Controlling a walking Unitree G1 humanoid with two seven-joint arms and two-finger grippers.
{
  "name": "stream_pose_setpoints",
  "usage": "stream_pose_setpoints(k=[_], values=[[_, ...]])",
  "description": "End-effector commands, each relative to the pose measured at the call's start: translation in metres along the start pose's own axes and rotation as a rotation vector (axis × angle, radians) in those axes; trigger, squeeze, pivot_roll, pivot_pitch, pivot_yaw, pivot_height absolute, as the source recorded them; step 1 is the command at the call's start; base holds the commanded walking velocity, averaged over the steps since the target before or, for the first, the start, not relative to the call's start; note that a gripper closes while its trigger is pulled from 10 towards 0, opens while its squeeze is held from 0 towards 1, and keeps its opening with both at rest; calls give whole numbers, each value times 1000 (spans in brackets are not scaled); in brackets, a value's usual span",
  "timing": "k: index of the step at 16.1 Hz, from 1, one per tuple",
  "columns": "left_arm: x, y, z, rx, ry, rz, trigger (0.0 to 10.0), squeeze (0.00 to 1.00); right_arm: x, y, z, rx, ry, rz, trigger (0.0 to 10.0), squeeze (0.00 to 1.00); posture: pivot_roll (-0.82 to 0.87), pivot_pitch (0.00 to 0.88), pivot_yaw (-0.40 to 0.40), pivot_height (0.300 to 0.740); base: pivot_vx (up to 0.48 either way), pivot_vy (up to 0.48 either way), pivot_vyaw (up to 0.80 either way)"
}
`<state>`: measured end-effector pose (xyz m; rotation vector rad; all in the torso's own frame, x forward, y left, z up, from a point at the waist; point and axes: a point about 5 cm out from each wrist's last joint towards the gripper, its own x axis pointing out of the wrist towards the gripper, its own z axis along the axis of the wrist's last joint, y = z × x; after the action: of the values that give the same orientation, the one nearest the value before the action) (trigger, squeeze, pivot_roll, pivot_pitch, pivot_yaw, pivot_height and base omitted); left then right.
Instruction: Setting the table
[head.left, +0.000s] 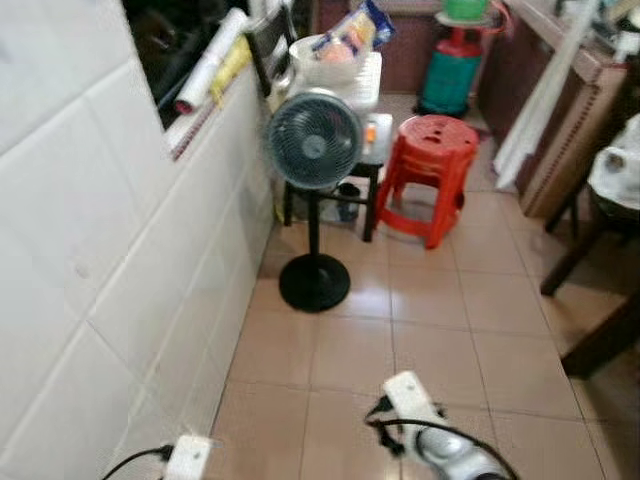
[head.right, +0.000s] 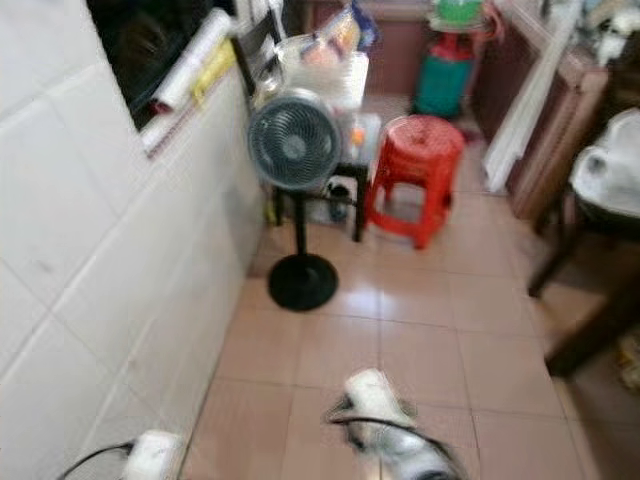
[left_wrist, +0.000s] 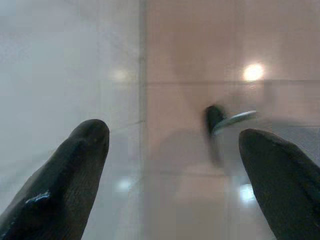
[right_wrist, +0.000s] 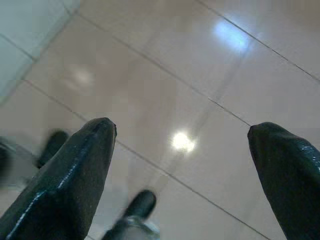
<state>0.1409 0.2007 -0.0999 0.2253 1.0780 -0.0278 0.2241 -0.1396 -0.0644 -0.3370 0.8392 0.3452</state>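
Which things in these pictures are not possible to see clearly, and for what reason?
- Dark wooden chair: cut by the right edge of the left eye view; what the white thing on it is cannot be told.
- Items on the small table behind the fan: partly hidden by the fan; bag contents are too blurred.
- Dark opening in the white tiled wall: too dark.
- Green gas cylinder: the green bowl on it is cut off.
- Right eye view: blurred throughout.

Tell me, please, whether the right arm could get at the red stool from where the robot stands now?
Probably not. The right tool hangs open, low over bare floor tiles, and the red stool stands well ahead beside the fan; the robot would need to walk closer.
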Motion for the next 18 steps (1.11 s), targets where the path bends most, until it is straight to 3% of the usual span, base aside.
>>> stream_pose_setpoints(k=[1,4,11,18], values=[[1,-9,8,10,-22,-28,10000,0,-3,-15,-7,-5,20,-42,10000,0,10,0,30,740,337,341,0],[1,-8,8,12,-21,-29,10000,0,-2,-15,-5,-4,18,-44,10000,0,10,0,30,740,339,340,-679],[1,-9,9,-7,-31,-41,10000,0,-1,-18,2,-25,11,-49,10000,0,11,0,27,740,50,42,0],[1,-10,7,-9,-25,-48,10000,0,-3,-21,-3,-33,19,-52,10000,0,11,0,23,740,0,-334,0]])
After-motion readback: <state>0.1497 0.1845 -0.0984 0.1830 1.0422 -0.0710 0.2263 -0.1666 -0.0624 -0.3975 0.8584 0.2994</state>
